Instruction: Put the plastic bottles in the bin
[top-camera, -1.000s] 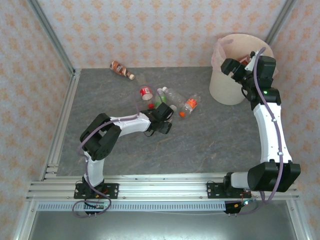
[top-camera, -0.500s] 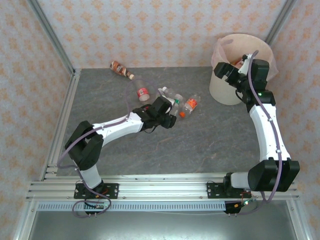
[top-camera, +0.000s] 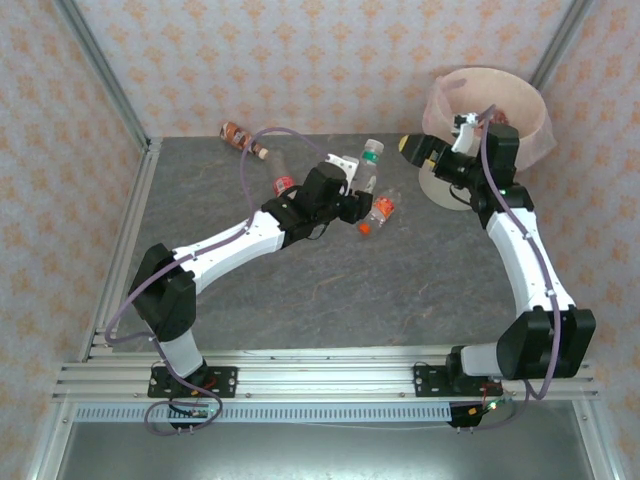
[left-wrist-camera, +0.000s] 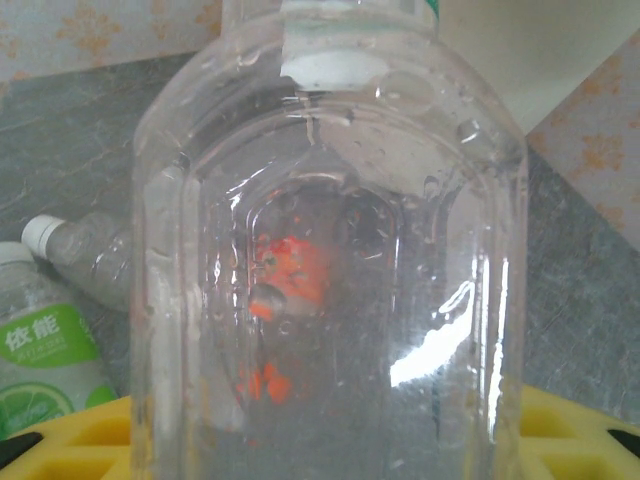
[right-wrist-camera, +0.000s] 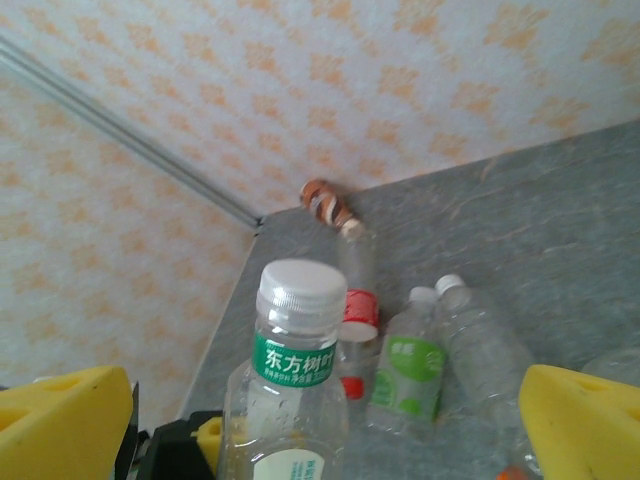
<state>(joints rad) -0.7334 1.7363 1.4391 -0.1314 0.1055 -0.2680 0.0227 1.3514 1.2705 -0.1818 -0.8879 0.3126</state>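
Bottle (top-camera: 371, 160) upright in outstretched left gripper (top-camera: 364, 188)

Orange-patterned wallpaper walls (top-camera: 300, 60) enclose a grey stone-look tabletop (top-camera: 400, 290).

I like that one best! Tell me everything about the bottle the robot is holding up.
The bottle is clear plastic with a white cap, a green band with white writing round its neck and another label lower down. It looks empty, with droplets inside. It stands upright, seemingly lifted above the table, its lower part clamped between the left gripper's yellow pads. Nothing else touches it.
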